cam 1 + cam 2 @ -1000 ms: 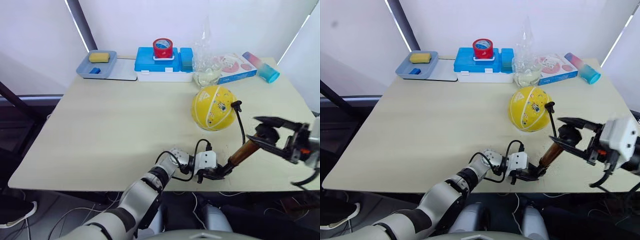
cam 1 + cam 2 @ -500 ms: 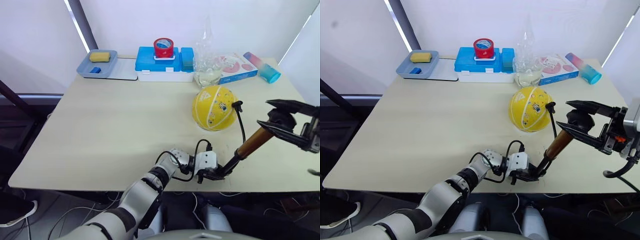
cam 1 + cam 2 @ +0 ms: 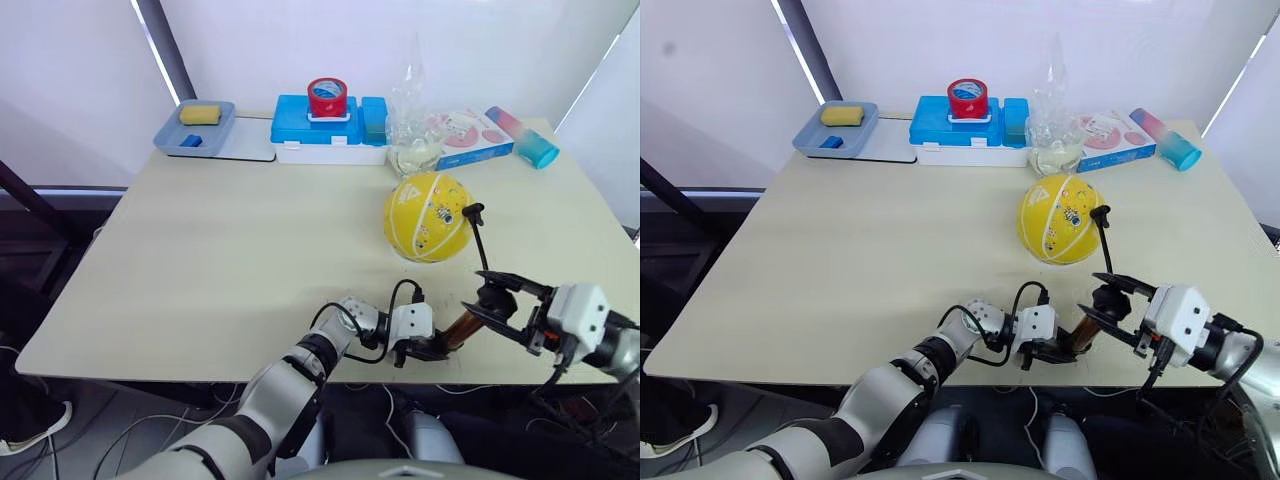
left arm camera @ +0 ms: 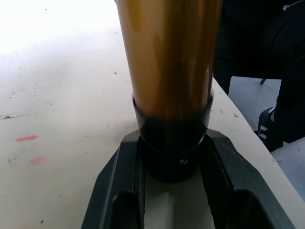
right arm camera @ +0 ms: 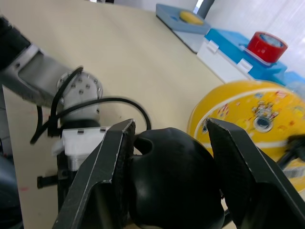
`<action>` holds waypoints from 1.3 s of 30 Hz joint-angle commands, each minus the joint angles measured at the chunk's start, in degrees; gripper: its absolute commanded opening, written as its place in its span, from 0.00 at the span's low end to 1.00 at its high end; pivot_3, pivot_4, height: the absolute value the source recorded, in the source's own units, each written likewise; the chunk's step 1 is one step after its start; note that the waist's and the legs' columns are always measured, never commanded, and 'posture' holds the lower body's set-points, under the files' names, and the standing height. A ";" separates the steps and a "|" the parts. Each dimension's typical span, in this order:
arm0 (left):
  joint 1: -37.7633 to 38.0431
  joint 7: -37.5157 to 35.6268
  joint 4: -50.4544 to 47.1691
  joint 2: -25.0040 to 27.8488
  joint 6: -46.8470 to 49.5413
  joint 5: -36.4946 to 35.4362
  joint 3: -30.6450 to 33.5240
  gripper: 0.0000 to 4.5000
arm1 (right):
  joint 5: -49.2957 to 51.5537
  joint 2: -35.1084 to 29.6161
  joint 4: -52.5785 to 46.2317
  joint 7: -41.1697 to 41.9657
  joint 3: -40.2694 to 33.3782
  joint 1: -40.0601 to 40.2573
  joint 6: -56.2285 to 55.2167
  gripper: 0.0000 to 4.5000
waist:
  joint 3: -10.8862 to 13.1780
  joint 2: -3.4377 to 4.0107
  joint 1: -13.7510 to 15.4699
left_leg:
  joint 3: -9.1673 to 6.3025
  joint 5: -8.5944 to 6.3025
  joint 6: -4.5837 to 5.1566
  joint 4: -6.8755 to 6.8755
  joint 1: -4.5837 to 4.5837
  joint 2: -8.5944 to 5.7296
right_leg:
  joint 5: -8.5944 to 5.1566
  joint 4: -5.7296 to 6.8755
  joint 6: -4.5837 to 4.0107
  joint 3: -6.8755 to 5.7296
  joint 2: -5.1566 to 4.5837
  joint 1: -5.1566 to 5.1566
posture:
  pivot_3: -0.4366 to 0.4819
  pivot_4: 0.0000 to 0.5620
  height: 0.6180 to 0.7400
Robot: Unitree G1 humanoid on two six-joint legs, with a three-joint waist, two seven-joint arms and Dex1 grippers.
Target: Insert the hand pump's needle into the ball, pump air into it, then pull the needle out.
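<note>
Near the table's (image 3: 200, 260) front edge, the left gripper (image 4: 172, 191) is clamped on the black base end of the hand pump (image 3: 459, 328), whose copper-brown barrel slants up toward the right gripper (image 5: 171, 157). That gripper's two fingers close around the pump's rounded black handle. A thin black hose (image 3: 482, 252) rises from the pump to the yellow ball (image 3: 428, 216), which sits on the table just behind; the needle itself is too small to make out.
</note>
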 commanded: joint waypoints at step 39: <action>0.75 0.34 2.44 0.88 0.77 2.64 -1.62 0.25 | -1.32 -3.85 3.86 2.29 1.33 1.70 2.19 0.42 | -0.06 -0.18 0.01 | -0.07 0.04 -0.06 0.03 0.01 0.00 | 0.00 0.02 0.00 -0.05 -0.02 0.04 | 0.48 0.27 0.97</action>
